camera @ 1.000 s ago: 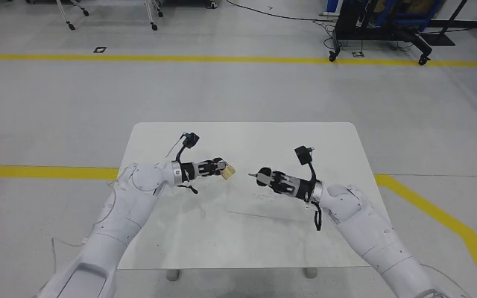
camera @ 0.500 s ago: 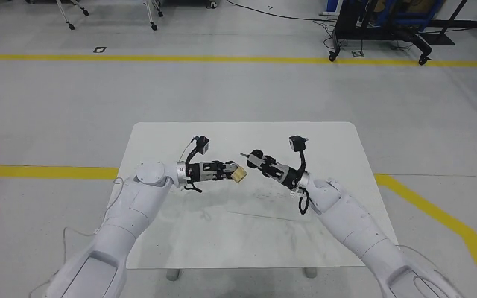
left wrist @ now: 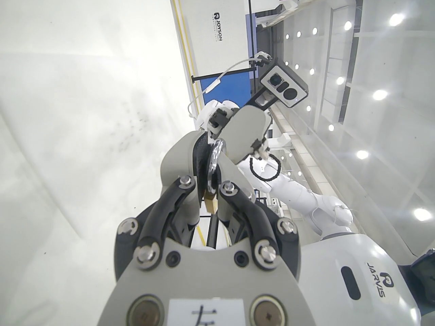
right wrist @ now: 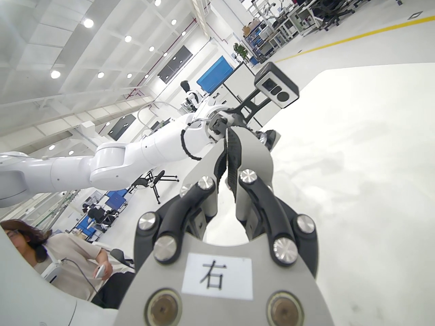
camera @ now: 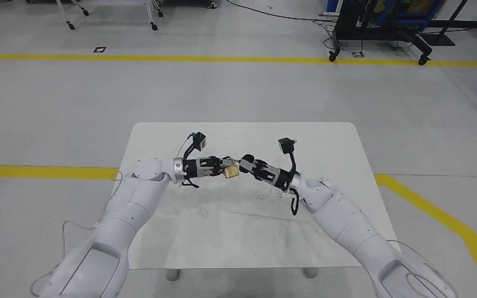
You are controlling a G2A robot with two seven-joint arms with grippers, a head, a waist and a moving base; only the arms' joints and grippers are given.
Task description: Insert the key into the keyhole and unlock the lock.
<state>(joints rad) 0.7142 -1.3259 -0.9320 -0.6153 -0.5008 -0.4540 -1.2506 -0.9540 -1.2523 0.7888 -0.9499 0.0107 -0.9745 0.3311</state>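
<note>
- The left gripper [camera: 217, 165] is clamped tight on the lock [camera: 232, 171], which juts beyond its fingertips towards the other arm; in the left wrist view the silver shackle [left wrist: 213, 166] sits between the closed fingers, with the brass body [left wrist: 211, 204] just beside it
- The lock lies straight ahead of the right gripper's jaws and all but touches their tips; the two grippers point at each other almost nose to nose, so I judge the line between them to be the axis the key must travel
- The right gripper [camera: 245, 162] has its jaws pressed together, and its pads [right wrist: 234, 150] meet with hardly any gap; I judge that the key is pinched between them, but the fingers hide the key itself
- Both arms are about equally near the meeting point
- I cannot tell which face of the lock bears the keyhole, whether it faces the right jaws, or whether the key tip has entered; the top view shows the meeting point too small, and in each wrist view that arm's own fingers are in the way
</note>
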